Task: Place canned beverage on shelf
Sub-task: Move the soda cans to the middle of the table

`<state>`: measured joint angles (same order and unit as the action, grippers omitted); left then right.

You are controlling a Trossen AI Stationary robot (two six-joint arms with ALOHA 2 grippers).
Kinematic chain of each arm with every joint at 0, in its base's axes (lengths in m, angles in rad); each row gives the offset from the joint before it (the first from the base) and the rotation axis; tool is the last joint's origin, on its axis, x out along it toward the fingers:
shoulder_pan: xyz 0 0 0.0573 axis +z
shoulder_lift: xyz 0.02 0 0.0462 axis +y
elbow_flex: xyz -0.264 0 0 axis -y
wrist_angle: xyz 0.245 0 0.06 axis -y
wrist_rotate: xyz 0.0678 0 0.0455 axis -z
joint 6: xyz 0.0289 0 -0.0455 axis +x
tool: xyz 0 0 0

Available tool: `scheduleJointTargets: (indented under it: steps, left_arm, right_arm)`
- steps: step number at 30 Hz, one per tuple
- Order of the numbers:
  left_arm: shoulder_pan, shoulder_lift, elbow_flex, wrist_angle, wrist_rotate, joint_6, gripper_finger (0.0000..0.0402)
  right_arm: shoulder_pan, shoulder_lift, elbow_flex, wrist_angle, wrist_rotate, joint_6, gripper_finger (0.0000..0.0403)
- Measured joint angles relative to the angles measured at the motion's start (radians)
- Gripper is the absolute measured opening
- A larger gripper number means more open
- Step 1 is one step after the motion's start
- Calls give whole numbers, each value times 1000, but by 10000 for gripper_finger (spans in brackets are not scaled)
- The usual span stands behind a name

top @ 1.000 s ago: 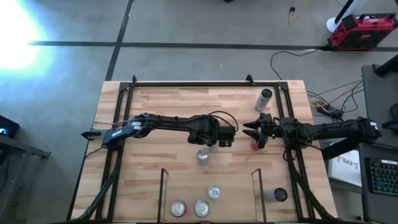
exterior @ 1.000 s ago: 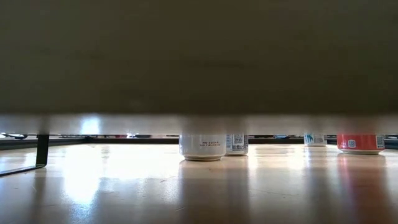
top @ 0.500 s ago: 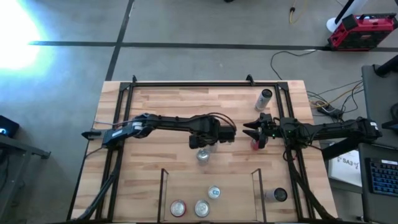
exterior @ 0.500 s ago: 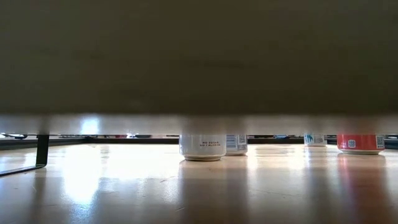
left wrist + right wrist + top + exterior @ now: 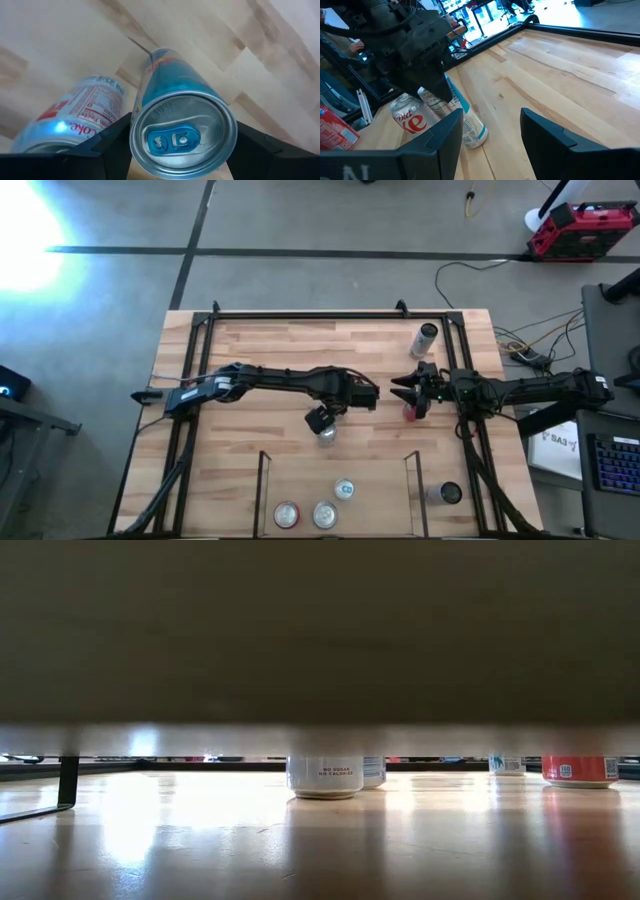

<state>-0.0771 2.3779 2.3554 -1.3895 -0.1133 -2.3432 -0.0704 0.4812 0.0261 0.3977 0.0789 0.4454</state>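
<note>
Your left claw point(image 5: 182, 150) is clamped on the blue can point(image 5: 175, 115), still standing on the tabletop point(image 5: 260, 350), I'd guess to carry it toward the shelf point(image 5: 335, 465) near the front edge; the right claw point(image 5: 407, 391) sits parted and empty mid-table. The left wrist view shows a Diet Coke can point(image 5: 75, 117) just beside it; the high view hides that grip.

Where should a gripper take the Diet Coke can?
Mid-body of the Diet Coke can, coming down from above: it stands upright on the table. Stay off the side where the left gripper holds the blue can beside it.
</note>
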Motion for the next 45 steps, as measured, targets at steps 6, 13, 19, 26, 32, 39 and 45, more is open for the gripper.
scheduleJointTargets:
  steps: [6,13,19,26,32,39,45]
  left_arm:
    - [31,-4,0,10,82,-79,245]
    - [72,-8,-2,22,177,-196,245]
    - [104,-11,-2,20,179,-214,247]
    - [116,-11,-2,33,164,-314,253]
    - [111,-13,-2,45,178,-414,253]
    - [112,-16,-2,72,179,-510,254]
    - [112,-17,-1,123,177,-644,254]
  right_arm:
    - [0,0,0,0,0,0,183]
    - [0,0,0,0,0,0,183]
    - [0,0,0,0,0,0,183]
    - [0,0,0,0,0,0,183]
    - [0,0,0,0,0,0,183]
    - [0,0,0,0,0,0,183]
    - [0,0,0,0,0,0,183]
